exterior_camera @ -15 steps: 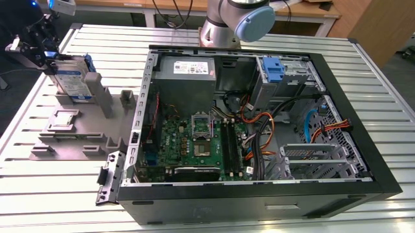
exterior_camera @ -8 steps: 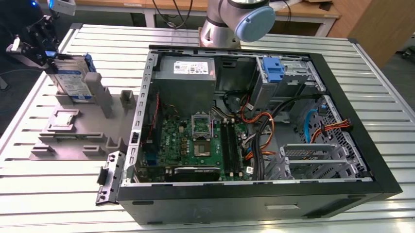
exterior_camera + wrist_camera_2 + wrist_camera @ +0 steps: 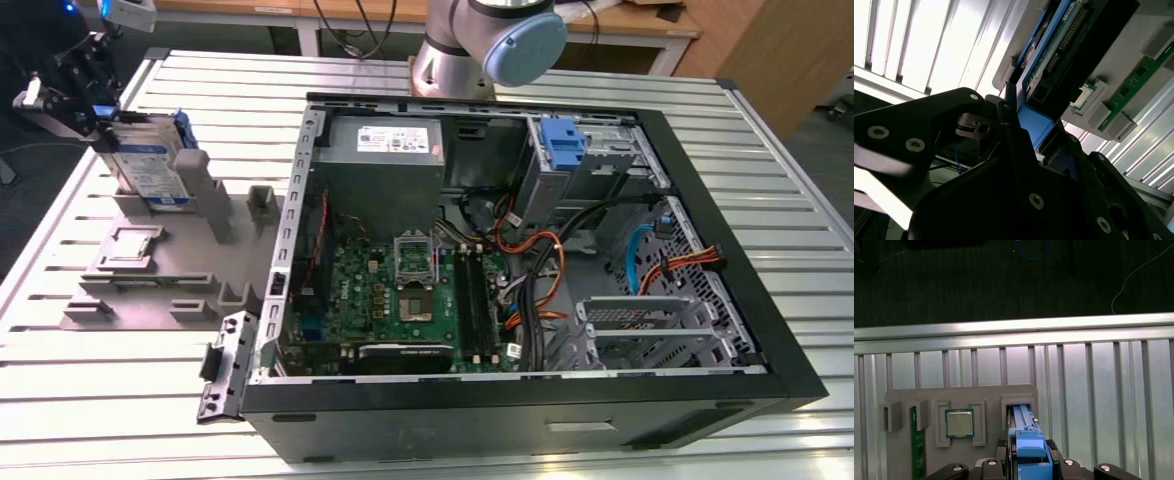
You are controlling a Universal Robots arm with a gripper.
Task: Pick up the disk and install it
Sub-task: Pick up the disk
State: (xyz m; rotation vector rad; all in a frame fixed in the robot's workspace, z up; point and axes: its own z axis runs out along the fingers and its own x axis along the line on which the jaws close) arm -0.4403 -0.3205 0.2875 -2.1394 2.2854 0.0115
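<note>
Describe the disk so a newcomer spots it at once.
Beside the open computer case, on the exterior view's left, lies a grey parts fixture. The disk stands upright in it, the gripper at its top. Unlike the flat square chip nearby, it is a silver slab with a blue bracket.

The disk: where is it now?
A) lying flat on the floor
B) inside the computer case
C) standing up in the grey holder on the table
C: the disk stands upright in the grey holder, outside the computer case, with the end effector closed on its top.
</note>
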